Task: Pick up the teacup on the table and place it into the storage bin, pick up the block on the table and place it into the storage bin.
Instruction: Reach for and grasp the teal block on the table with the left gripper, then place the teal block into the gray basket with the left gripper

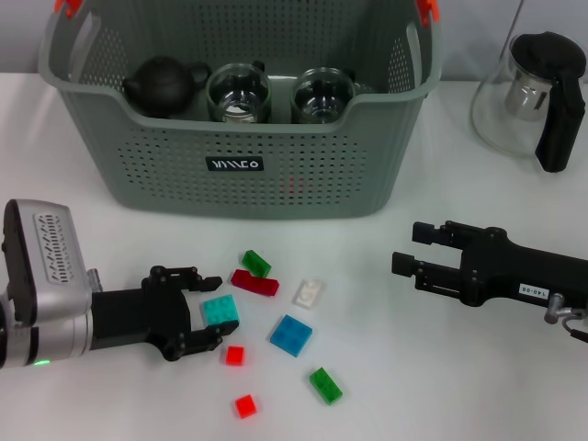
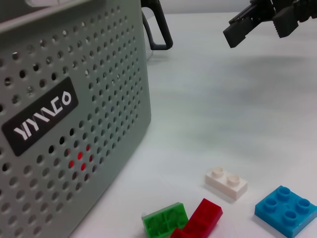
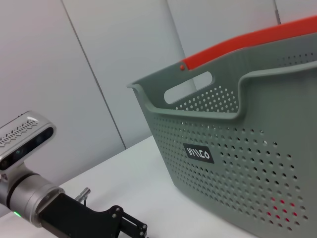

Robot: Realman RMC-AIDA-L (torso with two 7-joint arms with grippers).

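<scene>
The grey-green storage bin [image 1: 248,175] stands at the back centre, and its perforated wall [image 2: 64,124] fills the left part of the left wrist view. Inside it are two glass teacups [image 1: 238,94] [image 1: 322,94] and a dark teapot [image 1: 161,84]. Several blocks lie on the table in front of the bin. My left gripper [image 1: 213,310] is low over the table and open, with a teal block [image 1: 220,312] between its fingertips, untouched. My right gripper [image 1: 406,246] hovers open and empty to the right of the blocks, also seen far off as the right gripper [image 2: 247,25].
Around the teal block lie a green block [image 1: 255,263], red block [image 1: 254,283], white block [image 1: 308,293], blue block [image 1: 291,334], two small red blocks [image 1: 235,355] [image 1: 244,405] and another green one [image 1: 325,385]. A glass teapot [image 1: 537,96] stands at the back right.
</scene>
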